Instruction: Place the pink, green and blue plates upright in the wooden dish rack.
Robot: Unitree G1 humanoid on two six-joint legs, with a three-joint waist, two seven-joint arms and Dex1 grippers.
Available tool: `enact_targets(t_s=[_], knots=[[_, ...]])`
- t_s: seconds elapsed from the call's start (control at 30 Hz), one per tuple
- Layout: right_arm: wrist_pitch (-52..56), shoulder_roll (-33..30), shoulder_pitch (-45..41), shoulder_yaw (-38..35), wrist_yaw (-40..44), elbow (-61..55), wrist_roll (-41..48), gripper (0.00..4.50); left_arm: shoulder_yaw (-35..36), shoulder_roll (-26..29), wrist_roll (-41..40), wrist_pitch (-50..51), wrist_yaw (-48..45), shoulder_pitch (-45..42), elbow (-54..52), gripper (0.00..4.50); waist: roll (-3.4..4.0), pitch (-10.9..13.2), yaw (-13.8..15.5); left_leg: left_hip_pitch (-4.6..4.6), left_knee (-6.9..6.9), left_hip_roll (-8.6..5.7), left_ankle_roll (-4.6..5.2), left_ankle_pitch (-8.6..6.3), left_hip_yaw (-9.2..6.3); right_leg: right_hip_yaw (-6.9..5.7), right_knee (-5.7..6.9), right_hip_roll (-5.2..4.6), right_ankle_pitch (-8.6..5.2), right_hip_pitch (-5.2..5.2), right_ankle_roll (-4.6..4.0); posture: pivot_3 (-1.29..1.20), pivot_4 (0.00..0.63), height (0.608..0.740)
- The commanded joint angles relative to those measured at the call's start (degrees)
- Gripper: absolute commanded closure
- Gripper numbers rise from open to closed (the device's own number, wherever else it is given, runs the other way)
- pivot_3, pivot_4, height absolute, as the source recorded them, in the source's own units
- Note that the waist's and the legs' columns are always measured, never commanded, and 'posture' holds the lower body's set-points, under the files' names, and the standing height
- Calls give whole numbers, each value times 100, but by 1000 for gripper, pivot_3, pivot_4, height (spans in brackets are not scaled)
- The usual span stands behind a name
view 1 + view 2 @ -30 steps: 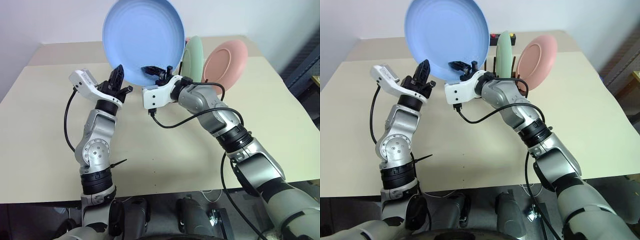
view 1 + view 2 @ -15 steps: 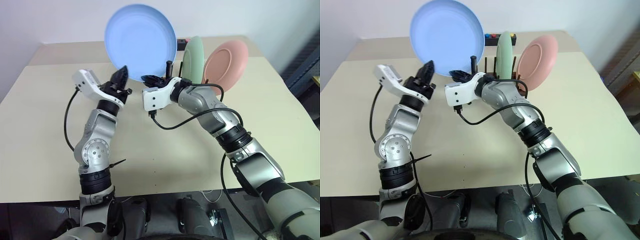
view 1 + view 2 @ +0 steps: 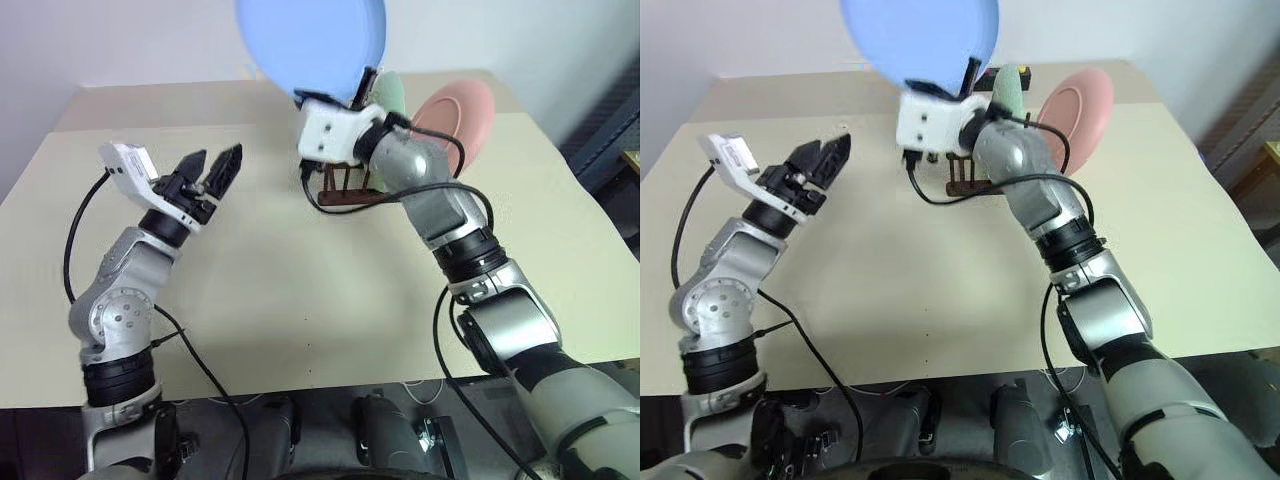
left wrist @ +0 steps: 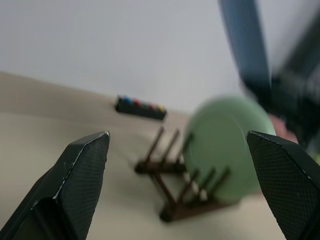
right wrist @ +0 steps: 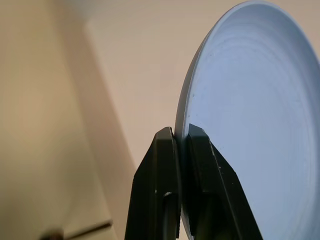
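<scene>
My right gripper (image 3: pixel 366 84) is shut on the lower rim of the light blue plate (image 3: pixel 310 42), holding it high above the near end of the wooden dish rack (image 3: pixel 343 188). The right wrist view shows both fingers clamped on the blue plate's (image 5: pixel 250 125) edge. The mint green plate (image 3: pixel 393 95) stands upright in the rack, and the salmon pink plate (image 3: pixel 457 112) stands tilted just to its right. My left gripper (image 3: pixel 214 167) hangs open and empty over the table, well left of the rack; its wrist view looks at the rack (image 4: pixel 175 197) and green plate (image 4: pixel 225 150).
The beige table (image 3: pixel 300 280) has open room in front of and left of the rack. A small black box with coloured buttons (image 4: pixel 140 107) lies behind the rack near the far edge. A dark shelf (image 3: pixel 612 150) stands off the table's right side.
My left gripper let go of the blue plate, opened wide and drew back to the left. My right gripper took the plate alone and lifted it higher, over the rack.
</scene>
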Motion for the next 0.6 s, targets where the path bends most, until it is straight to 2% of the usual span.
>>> enact_targets(t_s=[0.03,0.13,0.27,0.37,0.5,0.6], knots=[[1048,607,-387,-1111,615,-658,2212,4500,12,724,482,-363,-779,98,-120,36,5,3,-18,1,-4,1,-1,1,0,1,0,0,1,-1,-1,0,150,740],[2745,1044,-479,-2017,792,-1253,4221,4500,-31,1053,857,-1034,-1558,202,62,36,10,5,-9,6,-27,2,-5,3,-1,0,-7,-3,1,-4,-2,0,150,740],[4378,959,-508,-2743,619,-1439,5777,4500,-28,1306,954,-1270,-2211,391,208,36,11,5,32,7,-42,0,-5,4,-4,-5,-15,-11,2,-5,-5,0,150,740],[4943,797,-486,-3066,298,-1273,6255,4500,7,1387,979,-1361,-2473,442,267,36,12,6,36,6,-44,-4,-3,3,-4,-5,-16,-16,3,-4,-7,0,150,740],[4942,510,-245,-3079,87,-909,6065,4500,50,1660,923,-1414,-3130,606,229,36,14,6,6,6,-49,-3,-2,3,-3,-4,-13,-15,4,-9,-9,0,150,740],[4960,530,-155,-3128,-21,-792,6178,4500,182,1917,868,-1479,-3635,858,199,36,22,10,-45,6,-56,-2,-2,3,4,1,-13,-15,4,-16,-9,0,150,740]])
